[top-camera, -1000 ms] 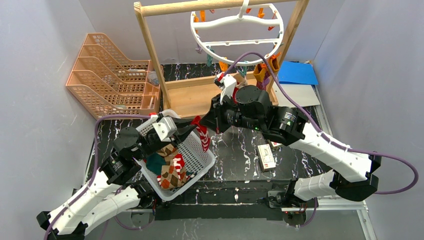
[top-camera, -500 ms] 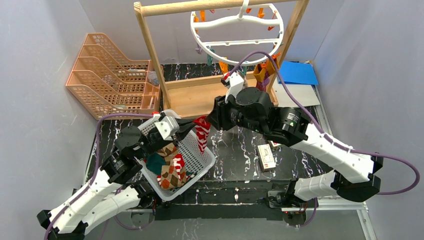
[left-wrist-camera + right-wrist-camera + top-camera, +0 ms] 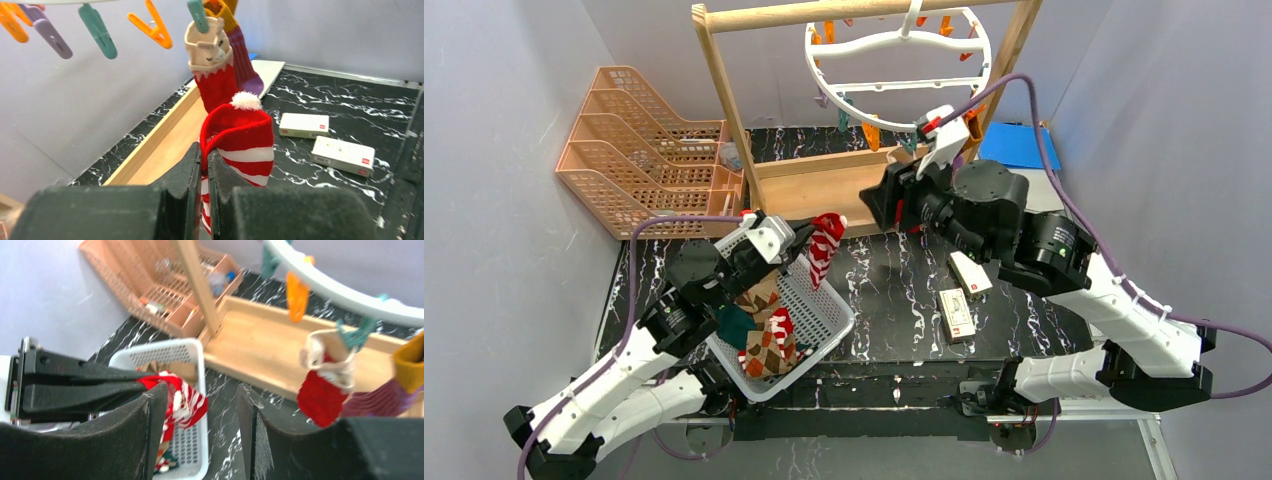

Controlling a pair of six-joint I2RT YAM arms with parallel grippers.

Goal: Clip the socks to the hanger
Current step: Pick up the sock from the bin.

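Note:
My left gripper [image 3: 796,246] is shut on a red sock with white stripes [image 3: 824,243] and holds it above the white basket [image 3: 824,310]. In the left wrist view the sock [image 3: 245,135] folds over the fingertips of that gripper [image 3: 206,152]. The white ring hanger [image 3: 897,55] hangs from the wooden rack. A red sock with a cream cuff [image 3: 215,75] and a maroon sock with an orange cuff [image 3: 242,60] hang clipped to it. My right gripper [image 3: 879,205] is open and empty, to the right of the held sock and below the hanger [image 3: 340,290]. An argyle sock [image 3: 769,350] and a teal sock [image 3: 734,325] lie in the basket.
The wooden rack [image 3: 724,90] stands on its tray base at the back. An orange tiered organiser [image 3: 639,150] sits at back left. Two white boxes [image 3: 957,315] [image 3: 971,275] lie under the right arm. A blue sheet [image 3: 1019,145] lies at back right. Free teal [image 3: 97,30] and orange [image 3: 150,25] clips dangle.
My right gripper let go of the striped sock, opened and drew back to the right toward the hanger. My left gripper stayed shut on the sock and moved it slightly.

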